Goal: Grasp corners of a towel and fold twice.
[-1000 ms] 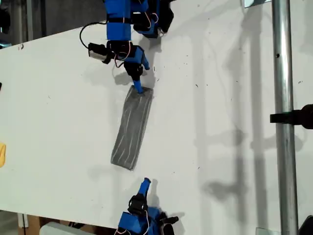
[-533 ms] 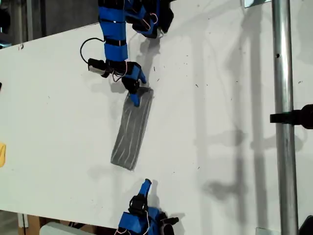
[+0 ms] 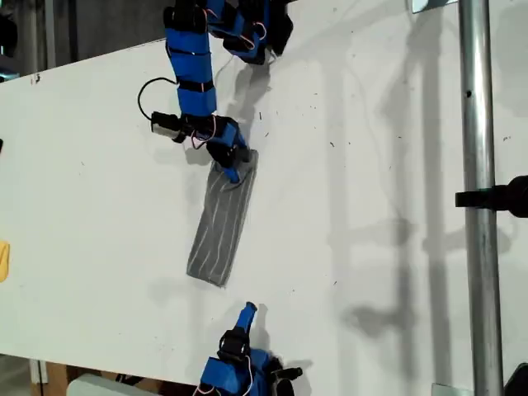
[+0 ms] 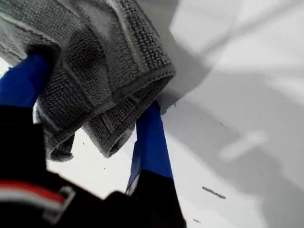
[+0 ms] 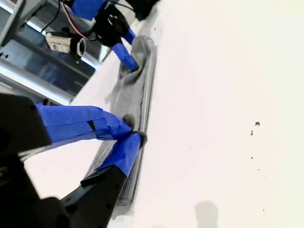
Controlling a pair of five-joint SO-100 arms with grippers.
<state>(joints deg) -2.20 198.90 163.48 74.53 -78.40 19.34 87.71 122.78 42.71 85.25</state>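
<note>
One towel (image 3: 223, 221) is on the desk (image 3: 99, 190), lying as a long narrow strip that runs from the lower middle of the exterior view up toward its upper middle. The narrow shape suggests, as a judgement, that the first fold is done and the second fold is in progress or about to begin.

Nearest the exterior camera, my second hand (image 3: 248, 310) sits at the bottom edge of the exterior view, just clear of the towel's near end and not touching it. In the second wrist view its two blue fingers meet at the tips (image 5: 129, 135) with nothing between them, so I read it as closed and empty.

Farther away, my first hand (image 3: 232, 167) is at the far end of the towel. In the first wrist view the cloth (image 4: 95, 61) bunches between the two blue fingers (image 4: 151, 142), with the corner layers lifted off the desk and curled over. I read this hand as closing on the towel's far end but not yet gripping it.

Remaining work, as a judgement: grip the far end, carry it toward the near end, lay it flat, release.

Count: one towel, two arms, two hands, one desk. One small yellow thing (image 3: 4, 260) lies at the exterior view's left edge, well apart from the towel. One metal pole (image 3: 478, 165) stands at the exterior view's right.
</note>
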